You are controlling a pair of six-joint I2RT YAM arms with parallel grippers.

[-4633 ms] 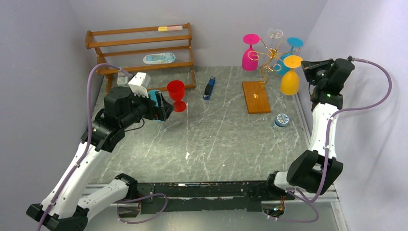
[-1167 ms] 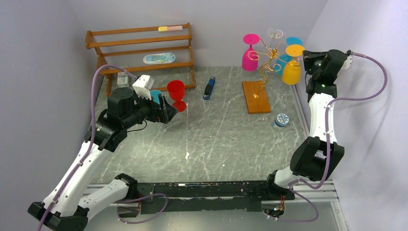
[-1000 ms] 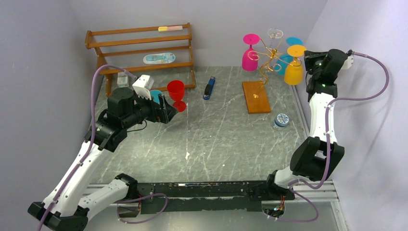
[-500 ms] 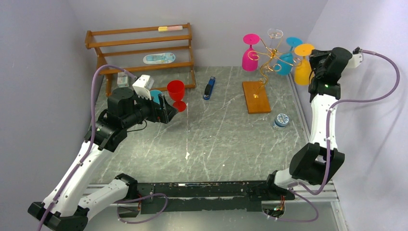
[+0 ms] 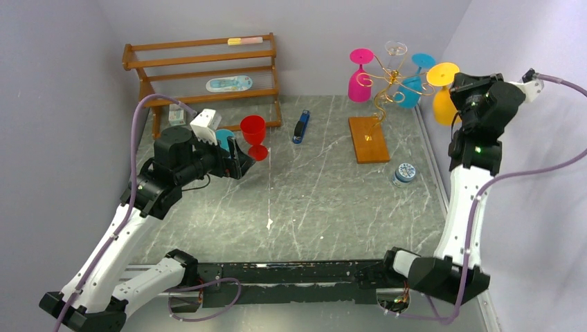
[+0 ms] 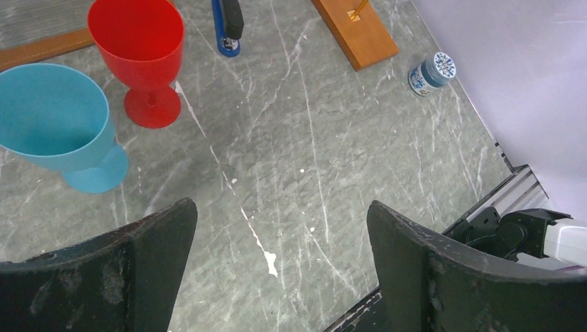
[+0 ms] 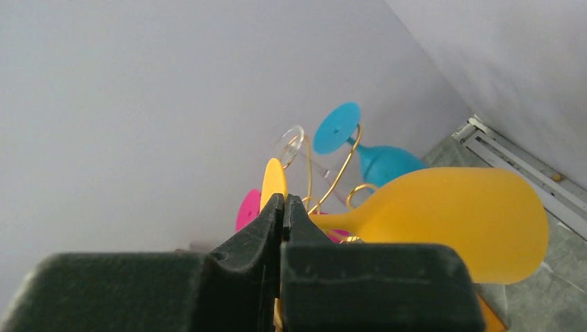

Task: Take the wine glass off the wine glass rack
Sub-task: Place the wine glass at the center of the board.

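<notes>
The right claw (image 7: 284, 202) is clamped shut on the stem of the yellow glass (image 7: 457, 221), which hangs upside down and seems clear of the rack (image 5: 385, 86), to its right. A good next move is to lower it gently to the bare bench (image 5: 332, 200), minding the wall close by and the jar (image 5: 404, 173). The left claw (image 6: 280, 221) gapes empty above the red cup (image 6: 138, 55).

White arm links (image 5: 111, 242), bulky black joints (image 5: 443, 273), purple cables (image 5: 130, 152), scuffed black jaws, small green light (image 5: 477, 149)
</notes>
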